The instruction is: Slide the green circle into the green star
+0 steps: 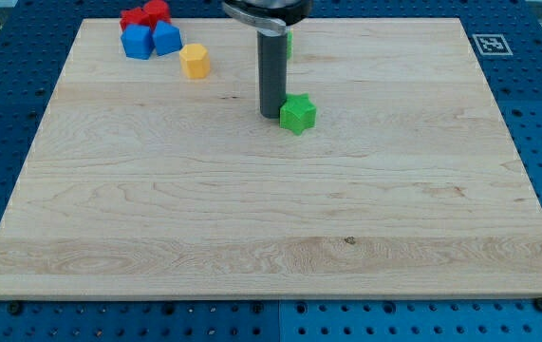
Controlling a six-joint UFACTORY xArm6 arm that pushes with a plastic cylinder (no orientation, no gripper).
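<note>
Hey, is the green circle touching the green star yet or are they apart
Apart. The green circle peeks out behind the rod near the view's top, while the green star sits lower, bare board between them. My tip is just left of the star.

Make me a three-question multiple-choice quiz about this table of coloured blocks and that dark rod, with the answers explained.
1. Where is the green star?
A. Just to the view's right of my tip
B. At the view's bottom left corner
C. Among the blue blocks

2. How many blue blocks show?
A. None
B. Two
C. Five

3. How does the green circle show?
A. In full, alone at the view's bottom
B. Stacked on the yellow block
C. Mostly hidden behind the rod

Answers: 1 A, the star sits right beside the tip. 2 B, a blue block and another blue block lie at top left. 3 C, only a green sliver peeks past the rod.
</note>
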